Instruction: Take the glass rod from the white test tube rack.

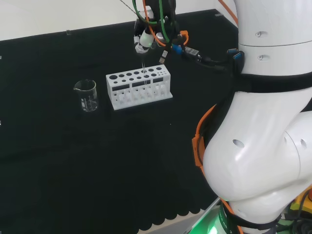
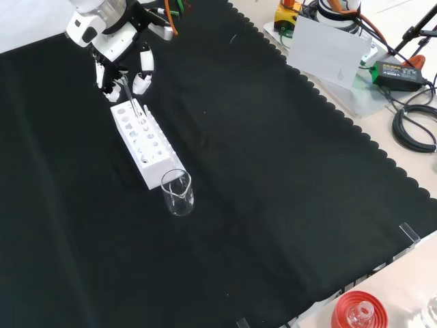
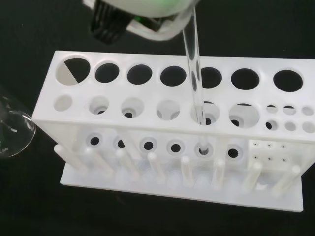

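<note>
From my remote station: the black and white robot hand (image 2: 121,51) hangs above the white plastic test tube rack (image 2: 141,142), fingers open around the top of the clear glass rod (image 3: 195,73), whose lower end stands in a rack hole; a clear glass beaker (image 1: 87,95) sits near.

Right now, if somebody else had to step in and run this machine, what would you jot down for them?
Hand: above the rack's far end in the front view, fingers open around the top of the rod.
Rod: upright, lower end in a rack hole.
Beaker: on the cloth beside the rack, untouched.
Done: hand brought to the rod.
Left: grip the rod, lift it straight up, clear of the rack.
</note>
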Robot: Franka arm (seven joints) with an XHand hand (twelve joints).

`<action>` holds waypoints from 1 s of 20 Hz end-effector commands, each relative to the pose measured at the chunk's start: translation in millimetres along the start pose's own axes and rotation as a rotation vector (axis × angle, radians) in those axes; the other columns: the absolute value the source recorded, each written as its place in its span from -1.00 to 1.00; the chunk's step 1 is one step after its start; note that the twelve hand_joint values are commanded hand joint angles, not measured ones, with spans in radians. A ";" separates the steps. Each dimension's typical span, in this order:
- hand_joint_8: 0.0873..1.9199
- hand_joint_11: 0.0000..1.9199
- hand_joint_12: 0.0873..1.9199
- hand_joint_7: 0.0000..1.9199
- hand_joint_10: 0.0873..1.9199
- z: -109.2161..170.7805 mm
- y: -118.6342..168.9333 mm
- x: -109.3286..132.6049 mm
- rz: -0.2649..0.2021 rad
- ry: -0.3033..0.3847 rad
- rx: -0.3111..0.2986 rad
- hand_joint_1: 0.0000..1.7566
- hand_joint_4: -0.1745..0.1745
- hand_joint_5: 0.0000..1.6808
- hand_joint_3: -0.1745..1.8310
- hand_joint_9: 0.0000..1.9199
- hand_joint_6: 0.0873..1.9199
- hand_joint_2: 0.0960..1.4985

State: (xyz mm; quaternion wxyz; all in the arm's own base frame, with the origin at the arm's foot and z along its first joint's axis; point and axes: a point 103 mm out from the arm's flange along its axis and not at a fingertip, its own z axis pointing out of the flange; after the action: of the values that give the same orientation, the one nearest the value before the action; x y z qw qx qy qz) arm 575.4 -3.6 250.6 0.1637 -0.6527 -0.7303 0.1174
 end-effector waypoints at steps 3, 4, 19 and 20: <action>-0.29 0.53 -0.28 0.03 -0.78 0.6 0.2 2.9 0.005 -0.006 -0.004 0.29 -1.00 -0.05 -0.15 0.47 -0.16 -0.23; -0.31 0.54 -0.29 0.07 -0.80 0.8 0.2 4.3 0.007 -0.009 -0.005 0.29 -1.00 -0.03 -0.14 0.49 -0.16 -0.23; -0.28 0.62 -0.47 0.40 -0.77 -7.8 -7.4 10.0 0.002 -0.087 -0.092 0.50 -1.00 0.32 -0.14 0.74 -0.20 -0.19; -0.28 0.63 -0.47 0.41 -0.76 -9.1 -8.3 10.9 -0.002 -0.088 -0.099 0.50 -1.00 0.32 -0.09 0.75 -0.21 -0.23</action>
State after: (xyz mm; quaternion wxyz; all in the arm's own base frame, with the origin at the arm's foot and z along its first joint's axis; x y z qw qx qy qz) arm 571.4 3.6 254.4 0.1278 -0.6557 -0.7348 0.1175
